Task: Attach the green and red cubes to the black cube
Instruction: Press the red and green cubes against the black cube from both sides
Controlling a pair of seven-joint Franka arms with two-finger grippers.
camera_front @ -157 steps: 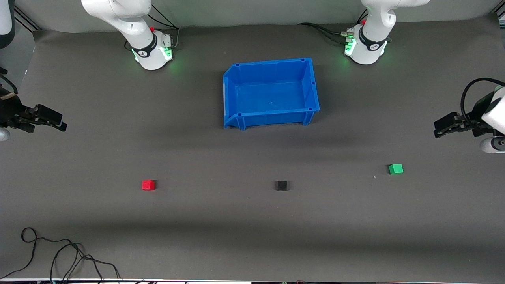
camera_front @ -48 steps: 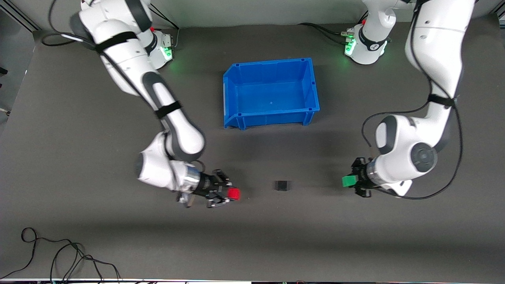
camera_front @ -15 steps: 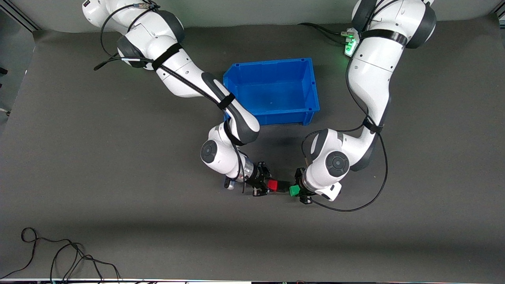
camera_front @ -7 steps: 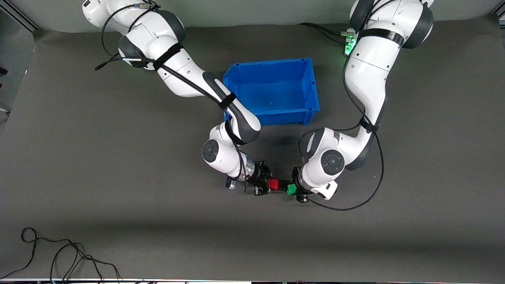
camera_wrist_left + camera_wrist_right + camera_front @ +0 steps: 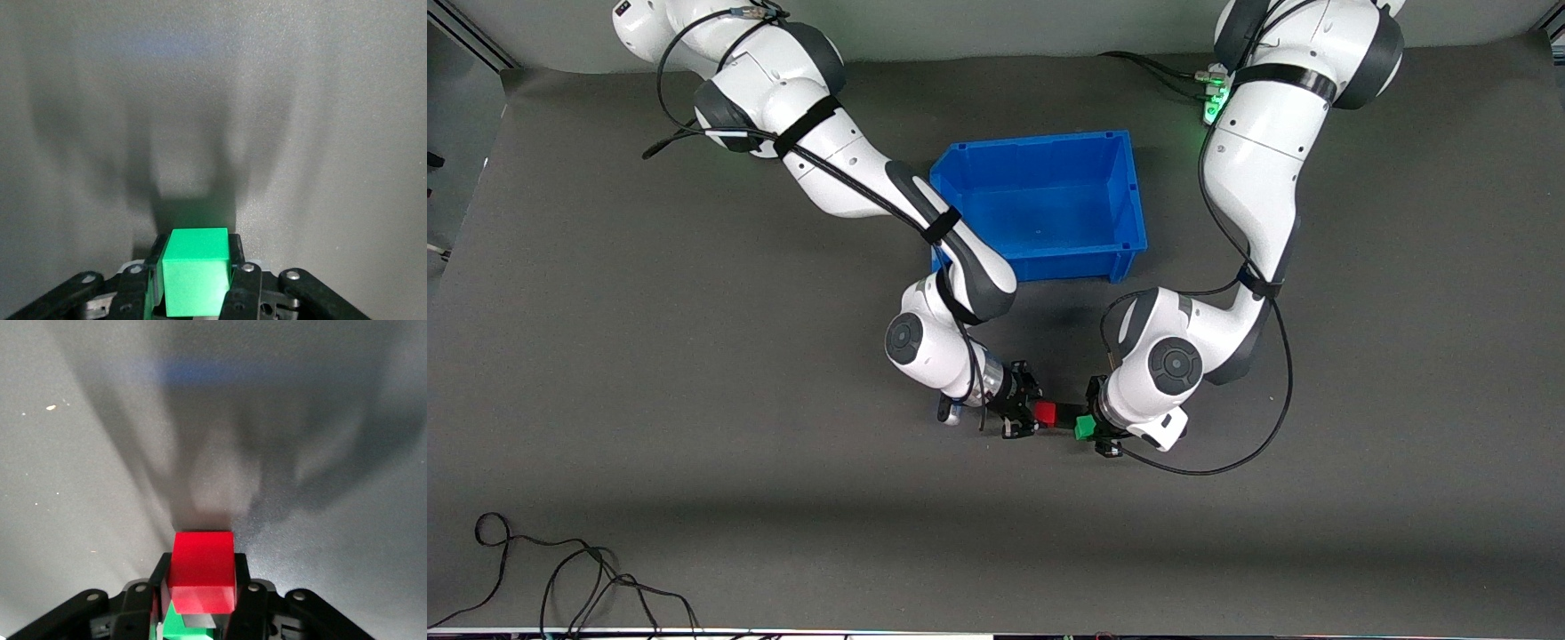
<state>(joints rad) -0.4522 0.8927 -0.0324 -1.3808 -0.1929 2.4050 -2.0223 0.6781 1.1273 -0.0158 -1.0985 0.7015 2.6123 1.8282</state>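
The red cube is held in my shut right gripper, low over the mat. The green cube is held in my shut left gripper. The black cube sits between the two, mostly hidden, with both coloured cubes close against its sides. In the right wrist view my right gripper holds the red cube, with a bit of the black cube and the green cube past it. In the left wrist view my left gripper holds the green cube, which hides the rest.
A blue bin stands farther from the front camera, between the two arms. A loose black cable lies at the near edge, toward the right arm's end of the table. The rest is bare grey mat.
Both grippers have closed in on the black cube from either side with their cubes. In the last half second the red cube edged slightly closer, and the green cube barely moved.
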